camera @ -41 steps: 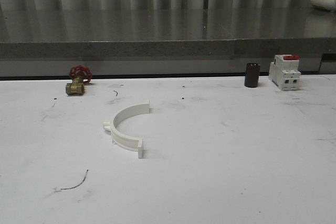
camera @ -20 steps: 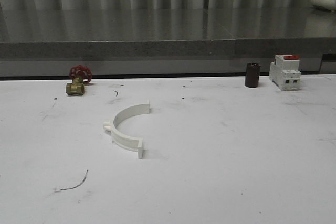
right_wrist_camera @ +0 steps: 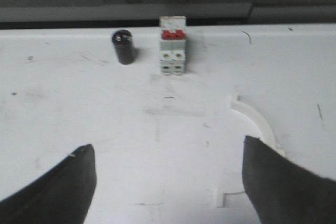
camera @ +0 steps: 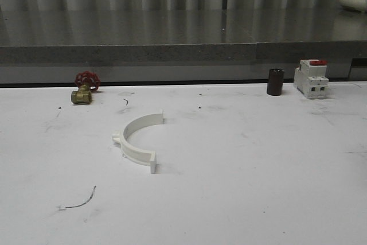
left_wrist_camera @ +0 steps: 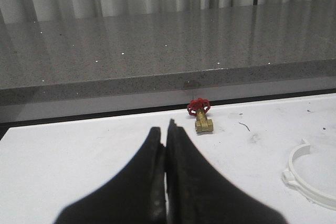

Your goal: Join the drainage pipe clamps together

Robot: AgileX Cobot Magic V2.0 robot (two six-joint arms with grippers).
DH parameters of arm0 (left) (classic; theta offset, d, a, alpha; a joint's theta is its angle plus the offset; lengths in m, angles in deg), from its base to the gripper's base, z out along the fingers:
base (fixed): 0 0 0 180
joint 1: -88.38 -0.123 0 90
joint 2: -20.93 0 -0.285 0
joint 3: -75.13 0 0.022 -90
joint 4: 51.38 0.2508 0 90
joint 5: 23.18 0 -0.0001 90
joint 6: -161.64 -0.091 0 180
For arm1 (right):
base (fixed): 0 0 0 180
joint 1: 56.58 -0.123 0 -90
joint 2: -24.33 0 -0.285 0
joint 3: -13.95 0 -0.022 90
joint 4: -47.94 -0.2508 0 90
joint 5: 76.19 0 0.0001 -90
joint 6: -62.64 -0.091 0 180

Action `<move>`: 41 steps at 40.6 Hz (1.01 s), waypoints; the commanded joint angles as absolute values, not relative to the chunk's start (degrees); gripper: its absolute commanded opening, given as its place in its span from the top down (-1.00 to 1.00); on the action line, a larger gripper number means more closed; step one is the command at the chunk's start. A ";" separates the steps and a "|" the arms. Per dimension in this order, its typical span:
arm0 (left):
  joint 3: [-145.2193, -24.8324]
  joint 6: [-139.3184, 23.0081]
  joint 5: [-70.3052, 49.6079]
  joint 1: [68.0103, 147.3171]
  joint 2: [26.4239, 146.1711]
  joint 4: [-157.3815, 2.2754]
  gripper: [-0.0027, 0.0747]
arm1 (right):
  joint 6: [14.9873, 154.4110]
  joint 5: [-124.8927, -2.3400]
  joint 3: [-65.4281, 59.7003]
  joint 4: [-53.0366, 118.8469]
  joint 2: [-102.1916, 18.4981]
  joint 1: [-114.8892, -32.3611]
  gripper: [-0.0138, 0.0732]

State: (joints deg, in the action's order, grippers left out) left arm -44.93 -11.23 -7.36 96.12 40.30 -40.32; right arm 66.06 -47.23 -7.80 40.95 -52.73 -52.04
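Nearest you on the white surface [camera: 241, 199], a thin dark curved mark lies toward the near left corner. Farther in, left of the middle, one white drainage pipe clamp half [camera: 137, 140] lies flat, its open side turned to the right, one flanged end nearer you and the other pointing toward the far edge, with a small tab sticking out on its left side. It sits by itself, touching nothing.

From the left wrist, you see the left tool [left_wrist_camera: 166, 148] with its two dark fingers pressed together and nothing between them; that clamp half [left_wrist_camera: 310, 177] lies off to one side of it on the surface.

From the right wrist, the right tool [right_wrist_camera: 168, 182] has its fingers spread wide and empty above the surface. A second clamp half [right_wrist_camera: 257, 129] lies flat just beside one of its fingers [right_wrist_camera: 283, 187].

Along the far edge you have a brass valve with a red handwheel [camera: 85, 88] toward the left, and toward the right a short dark cylinder [camera: 275, 82] standing just beside a white circuit breaker with a red switch [camera: 311, 78].
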 commanded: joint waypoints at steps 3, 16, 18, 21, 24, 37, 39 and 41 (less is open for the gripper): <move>-46.49 -11.24 -11.77 96.02 40.77 -40.23 0.98 | 66.32 -43.86 0.47 41.85 -60.62 -44.74 -0.68; -46.49 -11.24 -11.77 96.02 40.77 -40.23 0.98 | 66.32 -32.28 12.42 41.94 -79.67 -37.05 -0.68; -46.49 -11.24 -11.77 96.02 40.77 -40.23 0.98 | 66.32 -32.33 13.41 42.30 -81.76 -37.05 -0.68; -46.49 -11.24 -11.77 96.02 40.77 -40.23 0.98 | 66.32 -32.33 14.76 42.58 -84.84 -37.05 -0.68; -46.49 -11.24 -11.77 96.02 40.77 -40.23 0.98 | 66.32 -32.33 15.94 42.71 -87.51 -37.05 -0.68; -46.49 -11.24 -11.77 96.02 40.77 -40.23 0.98 | 66.32 -30.03 21.35 44.24 -95.98 -37.05 -0.68; -46.49 -11.24 -11.77 96.02 40.77 -40.23 0.98 | 66.32 -29.71 22.08 44.24 -96.54 -37.05 -0.68; -46.49 -11.24 -11.77 96.02 40.77 -40.23 0.98 | 66.32 -29.18 22.73 44.24 -97.24 -37.05 -0.68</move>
State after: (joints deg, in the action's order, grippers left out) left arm -44.93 -11.23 -7.36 96.12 40.30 -40.22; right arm 66.06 -29.29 20.14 43.68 -99.45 -37.44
